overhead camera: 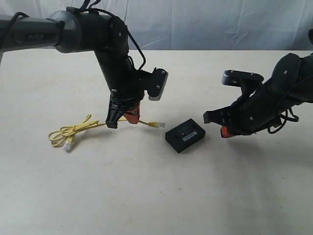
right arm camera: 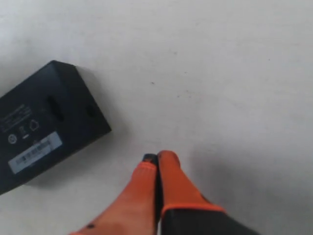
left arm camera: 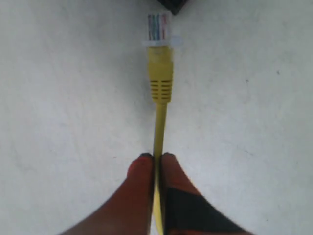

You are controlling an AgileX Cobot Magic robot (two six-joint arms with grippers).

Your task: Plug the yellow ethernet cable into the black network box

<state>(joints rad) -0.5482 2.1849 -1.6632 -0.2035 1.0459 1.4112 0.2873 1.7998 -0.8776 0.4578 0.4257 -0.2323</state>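
The yellow ethernet cable point(overhead camera: 73, 130) lies on the table point(overhead camera: 146, 196), its slack gathered in a loose bundle on the left side of the exterior view, with one whitish end plug point(overhead camera: 67, 145) resting beside the loops. From that bundle the cord runs right, through my left hand point(overhead camera: 122, 120), and ends in the clear front plug point(overhead camera: 157, 125).

My left hand point(left arm camera: 155, 159) is closed on the cable point(left arm camera: 160, 83): the two red fingertips pinch the thin cord a short way behind the yellow boot, and the front plug point(left arm camera: 158, 27) sticks out straight ahead of them. It points toward the black network box point(overhead camera: 185, 135) but is not touching it; bare table shows between them.

The black network box point(right arm camera: 44, 127) lies flat on the table, label up, between my two hands. My right hand point(overhead camera: 224, 131) is just beside it on the right. Its orange fingertips point(right arm camera: 166, 166) are pressed together with nothing between them, apart from the box.
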